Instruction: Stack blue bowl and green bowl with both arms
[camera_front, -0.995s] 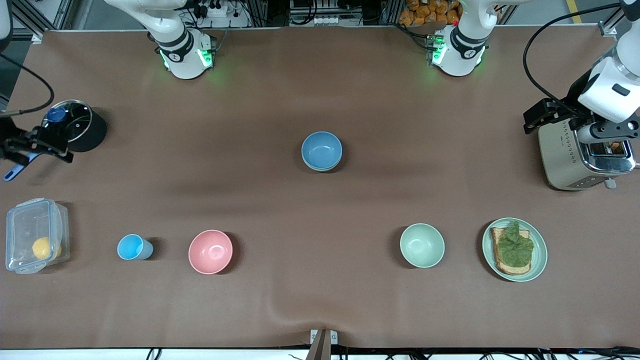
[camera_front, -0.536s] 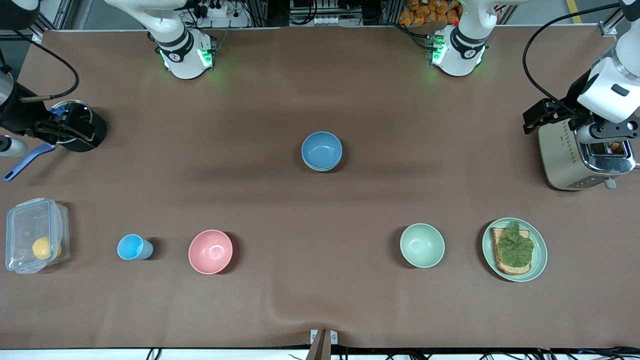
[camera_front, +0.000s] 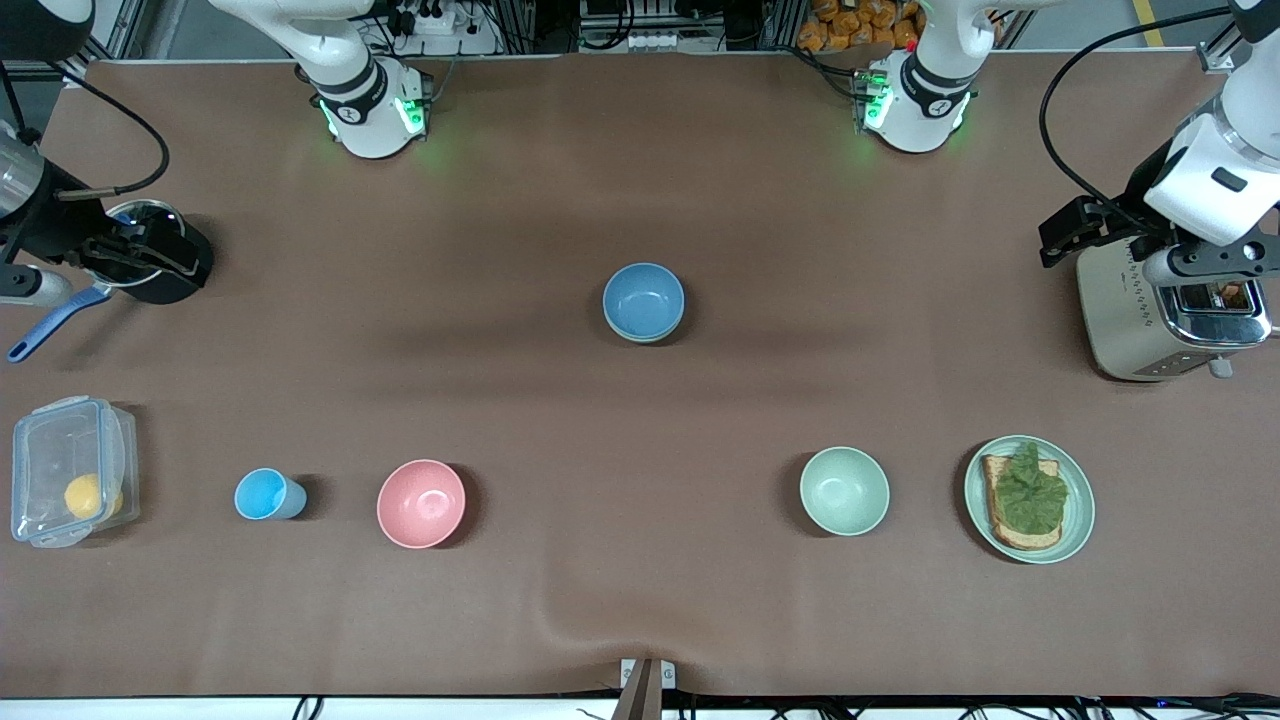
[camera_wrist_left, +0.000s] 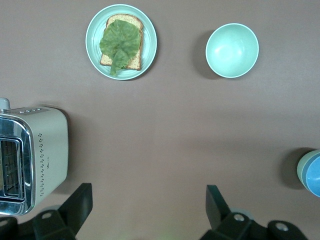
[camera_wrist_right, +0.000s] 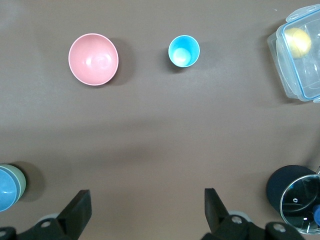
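Observation:
The blue bowl (camera_front: 643, 297) sits nested inside the green bowl (camera_front: 641, 339) at the middle of the table; only the green bowl's rim shows under it. The pair also shows in the left wrist view, blue bowl (camera_wrist_left: 314, 176) in green bowl (camera_wrist_left: 301, 170), and in the right wrist view, blue bowl (camera_wrist_right: 5, 188) in green bowl (camera_wrist_right: 19, 182). My left gripper (camera_front: 1075, 228) is open and empty in the air beside the toaster (camera_front: 1165, 310); its fingers (camera_wrist_left: 80, 202) stand wide apart. My right gripper (camera_front: 150, 262) is open and empty over the black pot (camera_front: 160, 260).
A paler mint-green bowl (camera_front: 844, 490) and a plate with toast and lettuce (camera_front: 1030, 498) lie nearer the front camera at the left arm's end. A pink bowl (camera_front: 421, 503), a small blue cup (camera_front: 262, 494) and a clear box with a lemon (camera_front: 70, 470) lie at the right arm's end.
My right gripper has moved a short way to over the black pot. My left gripper has shifted slightly by the toaster. The bowls have not moved.

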